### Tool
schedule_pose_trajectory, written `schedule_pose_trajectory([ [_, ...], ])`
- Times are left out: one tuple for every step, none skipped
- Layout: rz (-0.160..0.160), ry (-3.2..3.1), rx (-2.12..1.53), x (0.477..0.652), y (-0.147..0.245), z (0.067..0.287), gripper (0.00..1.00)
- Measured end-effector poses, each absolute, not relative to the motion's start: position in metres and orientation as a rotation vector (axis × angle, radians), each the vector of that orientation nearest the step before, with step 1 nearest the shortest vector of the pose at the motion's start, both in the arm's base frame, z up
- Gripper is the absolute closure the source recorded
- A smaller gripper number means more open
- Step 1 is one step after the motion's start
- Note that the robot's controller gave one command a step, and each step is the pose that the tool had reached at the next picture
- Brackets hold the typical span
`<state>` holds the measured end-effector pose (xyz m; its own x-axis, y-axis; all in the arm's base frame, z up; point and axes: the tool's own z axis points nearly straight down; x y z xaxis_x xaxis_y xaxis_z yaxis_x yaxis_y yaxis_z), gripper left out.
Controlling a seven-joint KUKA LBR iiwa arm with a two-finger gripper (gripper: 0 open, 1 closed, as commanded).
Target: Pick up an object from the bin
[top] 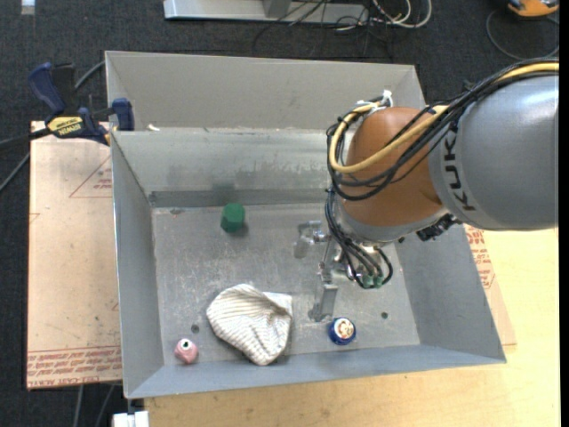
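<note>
My gripper (315, 274) hangs low over the bin floor, right of the middle, under the orange wrist cover. Its two metal fingers stand apart, so it is open, and only bare floor shows between them. One fingertip (321, 310) points toward the front, the other sits further back. A small round blue and white thing (342, 330) lies just in front and to the right of the lower fingertip, apart from it. A crumpled white ribbed cloth (252, 324) lies to the front left of the gripper.
A small green block (233, 219) stands near the back wall, left of the gripper. A little pink round thing (186, 350) lies in the front left corner. The arm and its cables cover the bin's right side.
</note>
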<state>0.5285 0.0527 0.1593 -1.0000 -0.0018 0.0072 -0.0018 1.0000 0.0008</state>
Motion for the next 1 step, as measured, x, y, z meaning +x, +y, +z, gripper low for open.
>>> schedule_pose_trajectory([
  [-0.002,-3.142,-0.001,0.5302,0.0523,0.1637,0.00],
])
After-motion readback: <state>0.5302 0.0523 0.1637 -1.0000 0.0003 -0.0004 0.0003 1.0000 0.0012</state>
